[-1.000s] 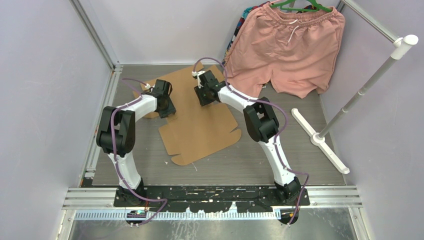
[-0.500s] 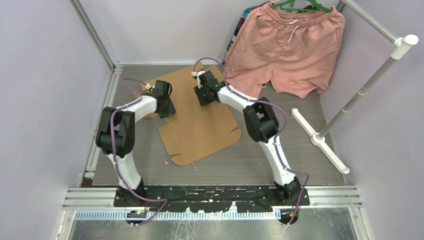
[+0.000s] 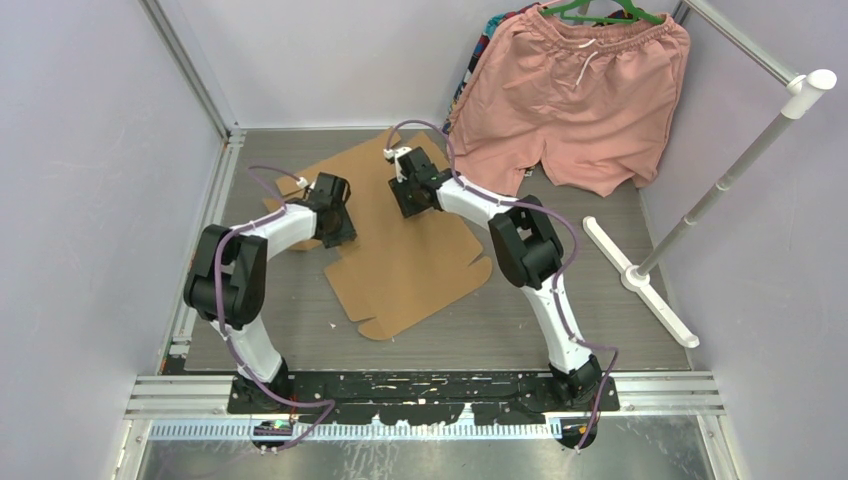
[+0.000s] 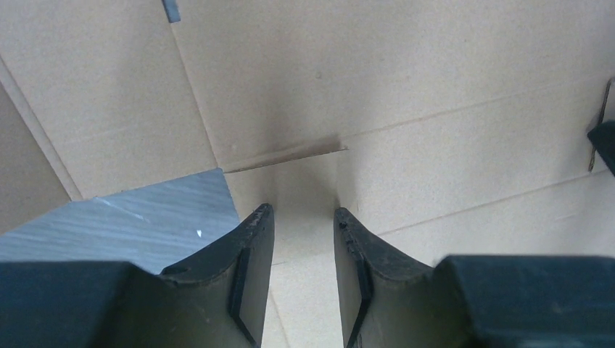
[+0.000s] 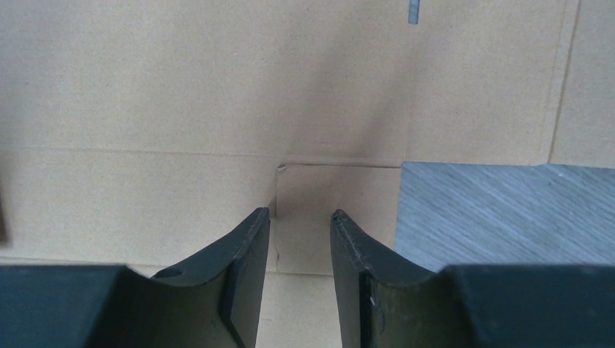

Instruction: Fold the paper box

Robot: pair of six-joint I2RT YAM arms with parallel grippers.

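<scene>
Flat brown corrugated cardboard box sheet (image 3: 410, 265): probably light, stiff-ish, best grabbed at flap edges by creases. Left claw (image 4: 301, 217) and right claw (image 5: 299, 217) are seen half-spread, nothing pinched.

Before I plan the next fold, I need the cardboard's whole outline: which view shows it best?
The top view: nearly the whole cardboard sheet shows there, notched edges included. The two wrist views show only close patches of it, with creases and a slit.
</scene>
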